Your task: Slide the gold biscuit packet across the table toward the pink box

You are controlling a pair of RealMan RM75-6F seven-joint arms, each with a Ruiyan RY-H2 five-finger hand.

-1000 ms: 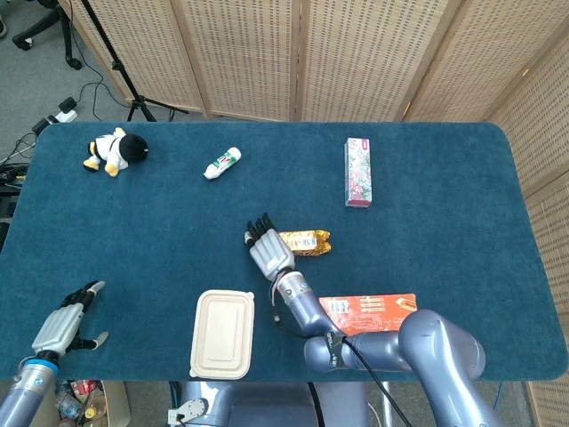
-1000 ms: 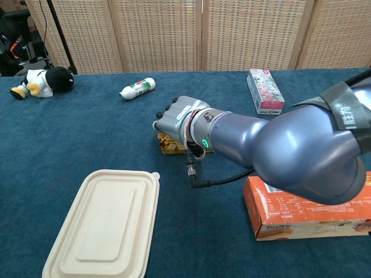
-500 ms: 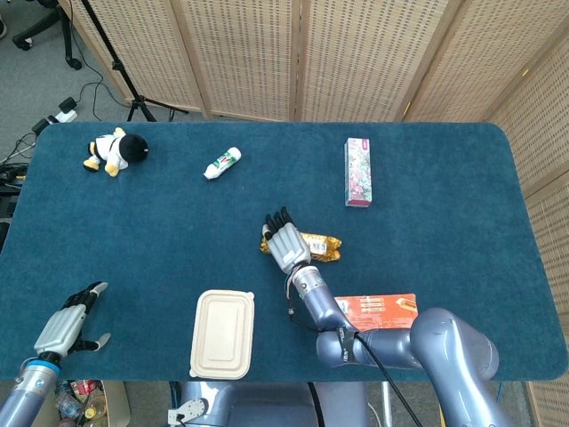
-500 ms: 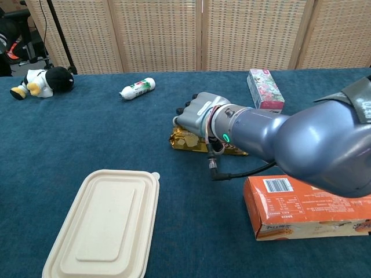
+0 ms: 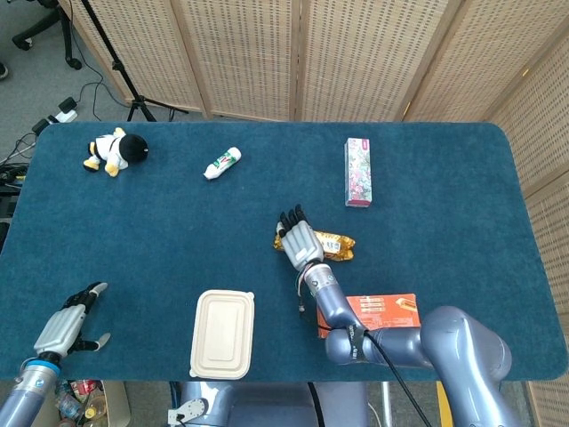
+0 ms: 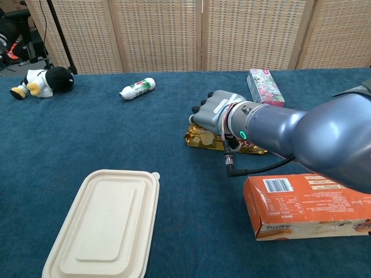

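So here's where we're at: our right hand (image 5: 300,238) is lying flat on the left end of the gold biscuit packet (image 5: 332,245), fingers laid out together and pointing away from us, pressing down on it, not pinching or wrapping it. The packet sits on the counter (image 5: 160,222) around the middle, its long axis running left-right, and most of it sticks out to the right of the hand.

The thing we care about is that the pink box (image 5: 358,171) lies further back and a bit to the right of the packet, well apart from it, standing lengthwise front-to-back. But from the hand the push direction is to the right, roughly along the packet's long side. We reckon pressing on just one end could make it pivot.

Our left hand (image 5: 64,326) is way off at the near left corner, fingers loosely apart, holding nothing, so the right one is the nearer by far.
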